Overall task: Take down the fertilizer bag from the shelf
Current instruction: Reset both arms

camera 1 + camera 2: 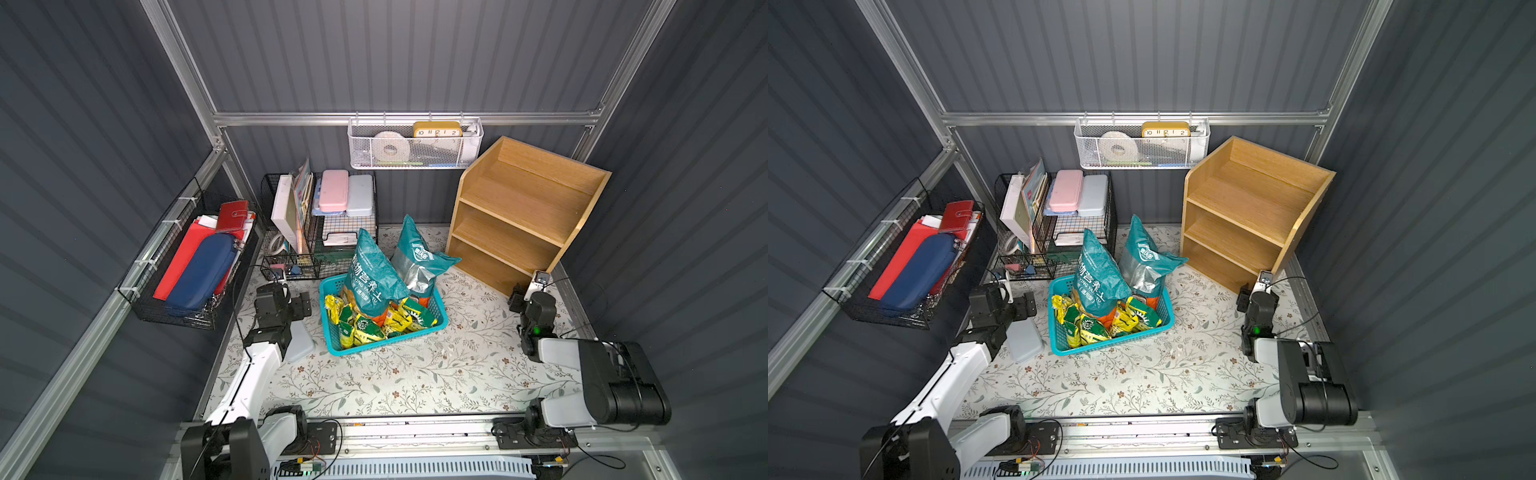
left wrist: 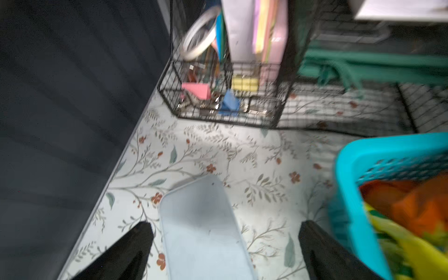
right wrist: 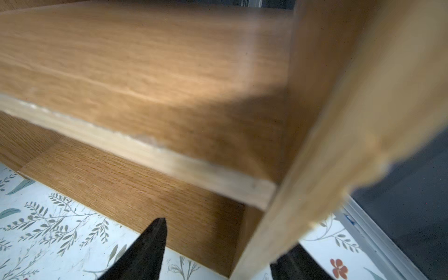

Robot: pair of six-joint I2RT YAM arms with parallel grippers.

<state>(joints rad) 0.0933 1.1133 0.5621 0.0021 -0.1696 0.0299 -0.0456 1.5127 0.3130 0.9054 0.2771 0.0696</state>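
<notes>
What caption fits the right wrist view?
Open right end effector straddling the wooden shelf's side panel above the flowered table.

the side panel of the light-brown wooden shelf (image 3: 339,145) loomed blurred in the right wrist view, hiding most of one black finger (image 3: 299,266) of the right gripper (image 3: 229,232). the left wrist view was smeared, its edges cutting off the turquoise plastic basket (image 2: 388,148) and the pale blue-grey flat box (image 2: 201,230).

Soft overhead light, blurred wrist views

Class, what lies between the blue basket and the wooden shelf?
Only bare flowered tabletop, overhung by a teal bag, separates the basket from the shelf; both top views show it.
</notes>
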